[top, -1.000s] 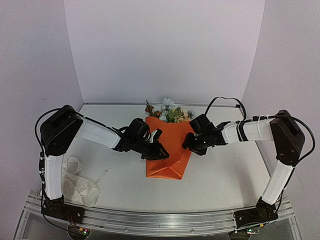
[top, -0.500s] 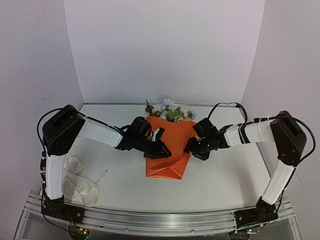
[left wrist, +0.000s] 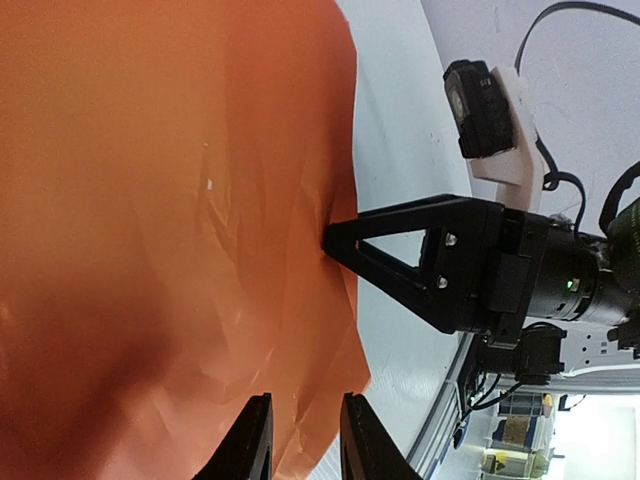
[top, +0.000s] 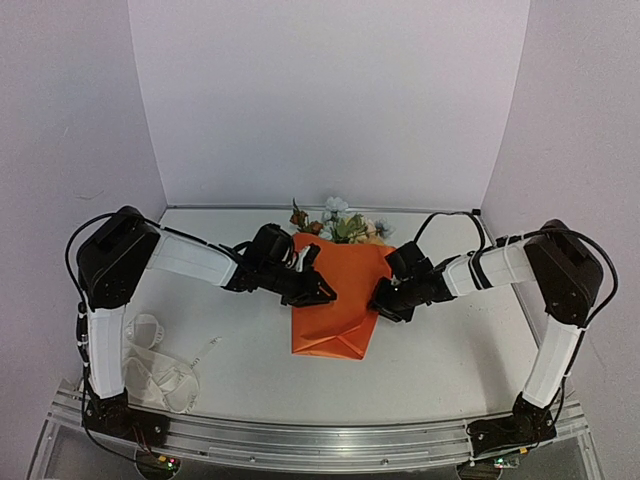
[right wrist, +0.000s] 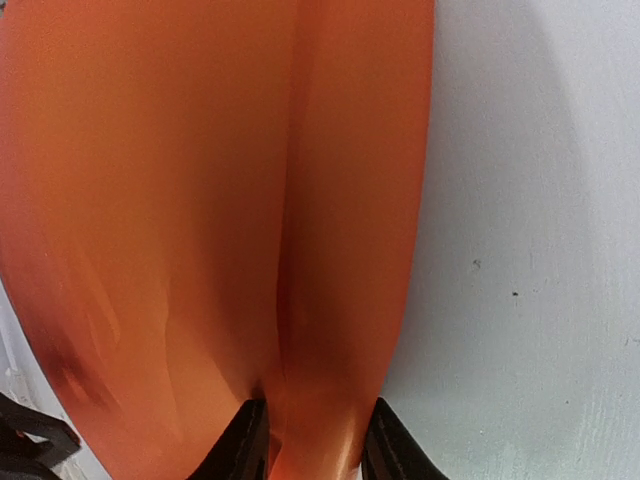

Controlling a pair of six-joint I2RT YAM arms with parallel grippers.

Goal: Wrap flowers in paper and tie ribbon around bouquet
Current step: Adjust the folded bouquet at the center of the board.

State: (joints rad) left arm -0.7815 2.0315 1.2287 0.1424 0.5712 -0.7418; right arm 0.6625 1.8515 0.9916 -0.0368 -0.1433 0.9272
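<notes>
Since the earlier frame, the right gripper [top: 378, 300] had closed on the right edge of the paper [top: 335, 300], while the left gripper [top: 322, 291] was over its middle.

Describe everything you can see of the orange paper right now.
The paper is bright orange, thin and creased, folded over into a wrap on the white table, with flower heads poking from its far end. The right gripper pinches an edge fold on its own side, while the left gripper is open over the paper.
</notes>
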